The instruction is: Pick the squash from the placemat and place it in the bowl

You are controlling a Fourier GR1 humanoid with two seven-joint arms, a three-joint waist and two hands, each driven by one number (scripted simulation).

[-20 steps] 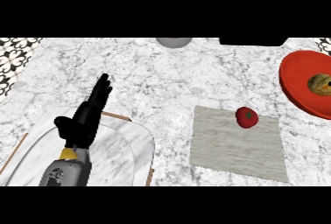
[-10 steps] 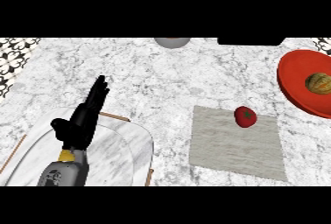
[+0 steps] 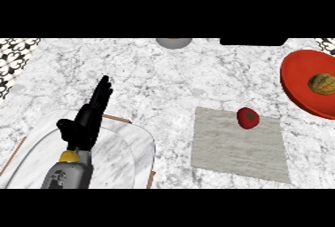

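Squash [image 3: 322,83]: lies inside the red bowl [image 3: 296,91], off the far-right corner of the grey placemat [image 3: 235,155] and well apart from it. This is the same spot as in both earlier views.
Placemat: carries only a red tomato [image 3: 247,118] near its far edge, and the tomato has not shifted either.
Left robot hand [image 3: 88,119]: released, fingers straight and pointing away, grasping nothing. It hangs over the marble tray [image 3: 124,155], left of the placemat and well apart from it.
Right robot hand: not in view, as in the earlier views, so its state cannot be told.
Desk [image 3: 163,84]: marble, and it carries the tray, the placemat and the bowl.
What has changed: almost nothing over the last second — the left fingertips sway a touch and return, while squash, tomato and bowl keep their places relative to the placemat.
Meaning for the task: with the squash already in the bowl and none on the placemat, the placing step looks done. The stillness reads as a settled end rather than a pause before a reach. The tomato is not the task's thing and probably calls for no move.
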